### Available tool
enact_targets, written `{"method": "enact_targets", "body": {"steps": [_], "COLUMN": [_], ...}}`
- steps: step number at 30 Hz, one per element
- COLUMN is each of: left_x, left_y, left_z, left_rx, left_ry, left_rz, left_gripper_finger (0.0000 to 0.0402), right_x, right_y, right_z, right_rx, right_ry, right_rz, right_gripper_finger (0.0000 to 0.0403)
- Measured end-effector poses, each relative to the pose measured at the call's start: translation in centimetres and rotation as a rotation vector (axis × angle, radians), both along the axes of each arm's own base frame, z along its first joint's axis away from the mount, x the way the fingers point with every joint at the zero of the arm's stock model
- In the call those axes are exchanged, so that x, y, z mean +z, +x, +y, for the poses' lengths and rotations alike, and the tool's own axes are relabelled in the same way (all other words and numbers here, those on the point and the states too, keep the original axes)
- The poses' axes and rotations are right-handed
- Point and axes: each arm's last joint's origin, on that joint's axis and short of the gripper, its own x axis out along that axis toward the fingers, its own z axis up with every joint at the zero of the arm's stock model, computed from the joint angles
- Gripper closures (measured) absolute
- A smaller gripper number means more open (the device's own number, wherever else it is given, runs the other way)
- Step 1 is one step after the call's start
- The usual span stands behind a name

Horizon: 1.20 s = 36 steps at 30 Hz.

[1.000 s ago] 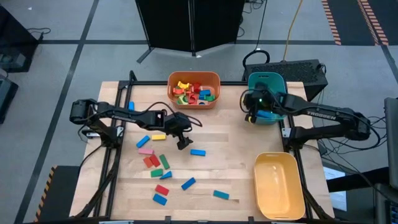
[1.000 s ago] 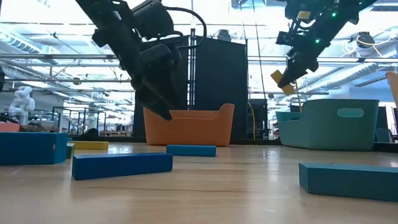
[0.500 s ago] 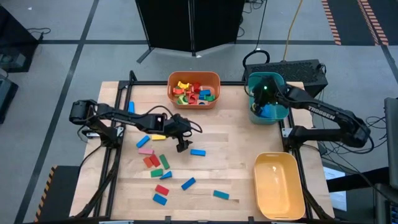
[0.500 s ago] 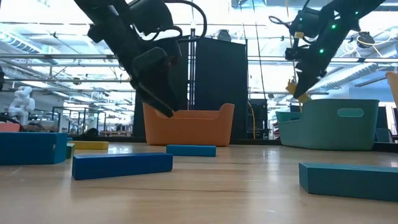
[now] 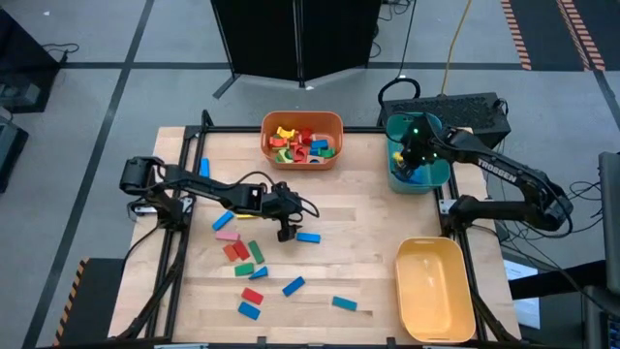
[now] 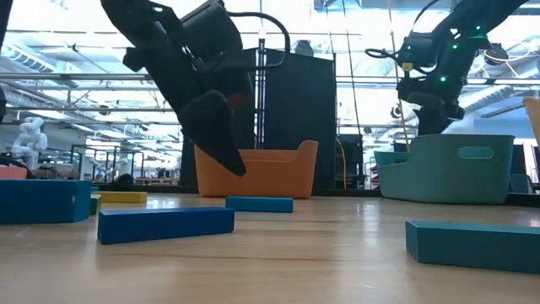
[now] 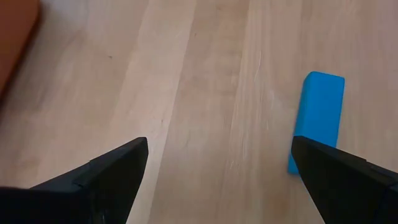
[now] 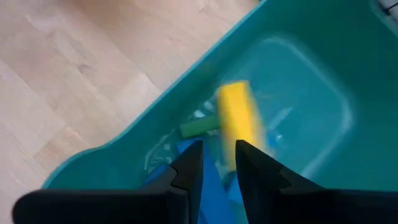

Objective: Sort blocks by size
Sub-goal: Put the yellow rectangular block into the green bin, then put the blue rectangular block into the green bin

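Though blurred in the right wrist view, shows as a yellow block (image 8: 237,121) just past the fingertips of the right tool (image 8: 217,148), inside the teal bin (image 8: 298,143). Cannot tell whether still touching the tips. Narrowly apart at the fingers, that tool, with nothing seen clamped between them. Beneath it, on the bin's floor: blue blocks (image 8: 219,180) and one green block (image 8: 198,127).

Over at the left tool (image 5: 284,233): spread wide, clamped on nothing, hanging low over the tabletop (image 5: 387,223). Just beside one finger, flat on the wood and not touching it, a lone blue block (image 7: 317,118). On the other side of that tool, toward its own arm, and nearer the front edge: loose blocks (image 5: 247,254) in red, green, blue, pink and yellow, scattered flat.

Beyond the left tool, at the back edge: an orange bin (image 5: 266,136) holding mixed blocks (image 5: 300,141). Well apart from both tools, at the front corner on the right arm's side: a yellow bin (image 5: 436,291).
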Motion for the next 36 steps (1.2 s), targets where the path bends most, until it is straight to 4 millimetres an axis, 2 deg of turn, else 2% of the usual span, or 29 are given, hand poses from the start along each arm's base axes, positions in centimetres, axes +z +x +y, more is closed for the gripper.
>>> {"method": "enact_targets", "body": {"steps": [8,19,27,32,36], "left_x": [-1.3,-2.5,-1.7,-1.2,-1.1], "left_y": [0.5,1.1,1.3,1.3,1.3], "left_z": [-0.2,-1.9,-2.6,-3.1,-4.4], "left_rx": [-0.035,-0.164,-0.166,-0.108,-0.069], "left_ry": [0.023,0.065,0.072,0.003,-0.070], "left_rz": [0.024,0.018,-0.039,-0.078,-0.103], "left_gripper_finger": [0.0007,0.0007,0.0007,0.0007,0.0007], "right_x": [-0.2,-0.1,-0.1,-0.2,-0.1], "right_y": [0.4,0.6,0.6,0.5,0.6], "right_z": [-0.5,-0.6,-0.6,-0.5,-0.4], "right_rx": [0.009,0.021,0.023,0.021,0.031], "right_ry": [-0.011,-0.029,-0.030,-0.013,0.015], "right_rz": [-0.014,-0.023,-0.023,-0.029,-0.060], "right_gripper_finger": [0.0321,0.0321,0.0321,0.0321,0.0321]}}
